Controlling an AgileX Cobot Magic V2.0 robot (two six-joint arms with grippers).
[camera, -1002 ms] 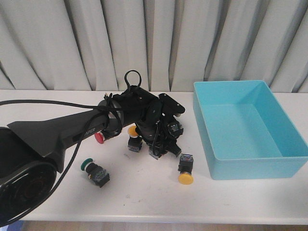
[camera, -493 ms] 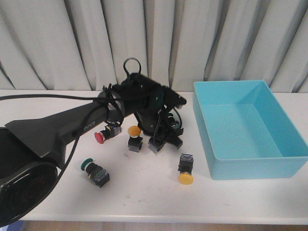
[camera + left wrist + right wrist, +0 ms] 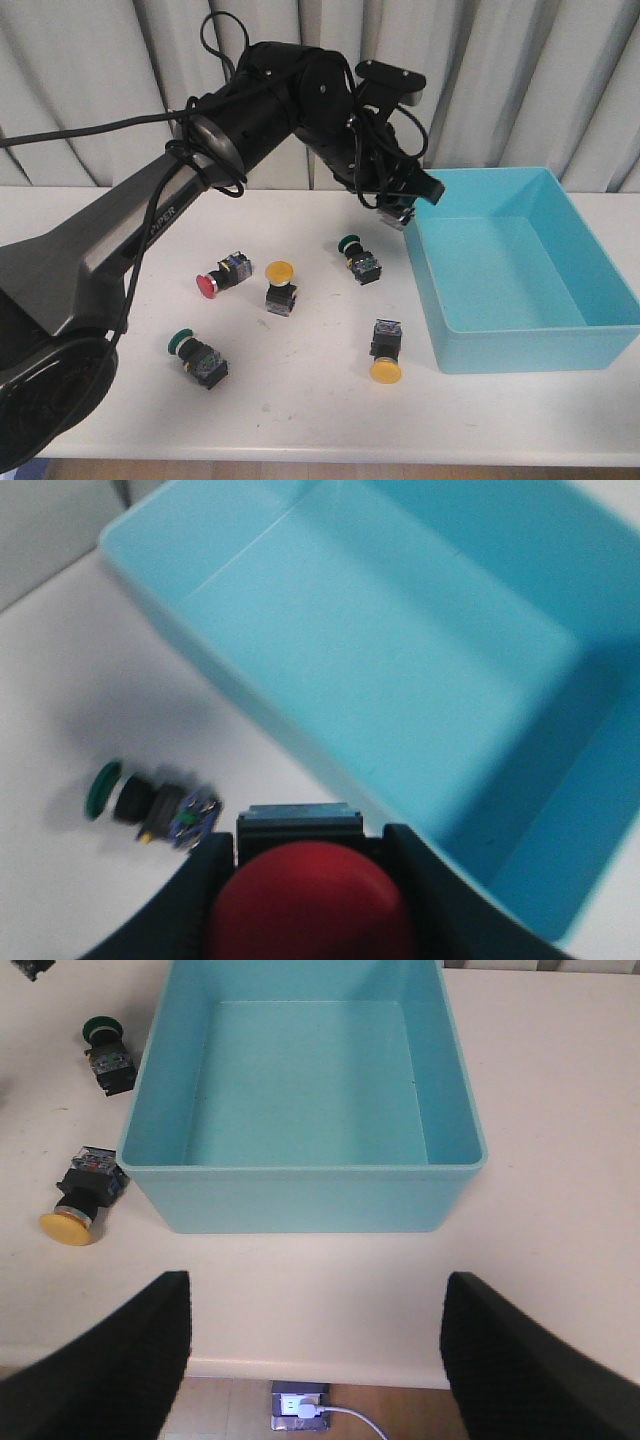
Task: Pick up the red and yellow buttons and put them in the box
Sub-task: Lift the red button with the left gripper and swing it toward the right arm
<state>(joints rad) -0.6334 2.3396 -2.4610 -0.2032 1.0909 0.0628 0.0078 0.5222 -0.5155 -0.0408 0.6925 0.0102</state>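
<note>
My left gripper (image 3: 405,207) is raised by the left side of the turquoise box (image 3: 520,345). In the left wrist view it (image 3: 310,842) is shut on a red button (image 3: 310,905), with the black body between the fingers and the box (image 3: 330,730) just beyond. Another red button (image 3: 210,285) and two yellow buttons (image 3: 280,274) (image 3: 385,370) lie on the table. My right gripper (image 3: 310,1360) is open and empty, at the table's front edge before the box (image 3: 300,1200). The box is empty.
Two green-capped buttons (image 3: 358,255) (image 3: 195,355) lie on the white table. One green button (image 3: 150,805) shows left of the box in the left wrist view. The right wrist view shows a green button (image 3: 108,1050) and a yellow one (image 3: 78,1205).
My left gripper has risen from among the buttons on the table and swung up and right to the box's left side, carrying the red button. A green button it hid now shows.
</note>
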